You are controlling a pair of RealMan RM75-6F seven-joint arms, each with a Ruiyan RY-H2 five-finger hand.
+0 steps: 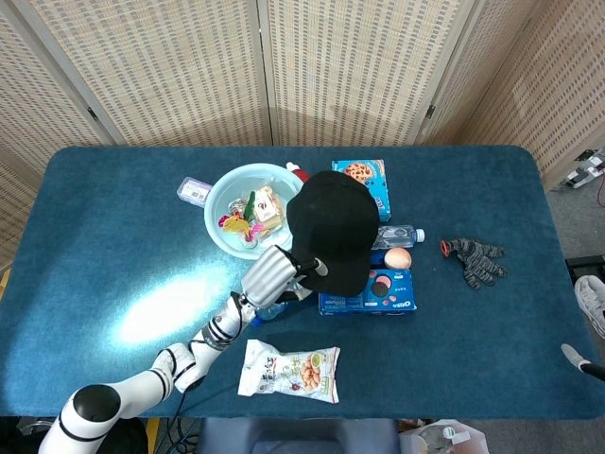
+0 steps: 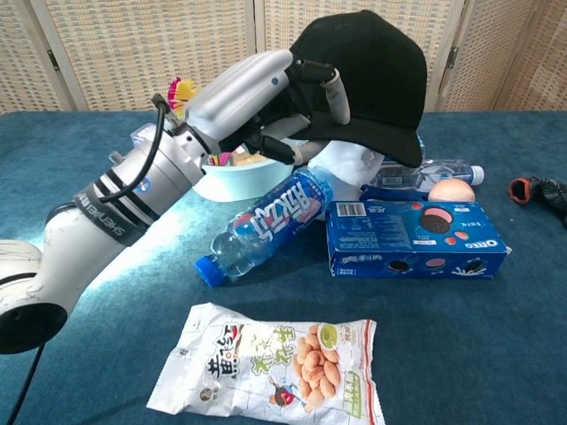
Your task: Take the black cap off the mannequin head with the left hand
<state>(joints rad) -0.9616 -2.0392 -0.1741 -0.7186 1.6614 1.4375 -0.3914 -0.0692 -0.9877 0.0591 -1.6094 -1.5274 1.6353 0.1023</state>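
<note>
One left hand (image 2: 266, 97) w/ fingers curled round black cap (image 2: 372, 75) brim, gripping it, cap tilted.

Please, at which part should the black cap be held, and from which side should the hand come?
Probably at the brim edge, coming from the robot's left. The black cap sits tilted on the white mannequin head, its brim lifted on that side, and the left hand already grips there, fingers over the top. The far side is crowded by the bottle and boxes.
</note>
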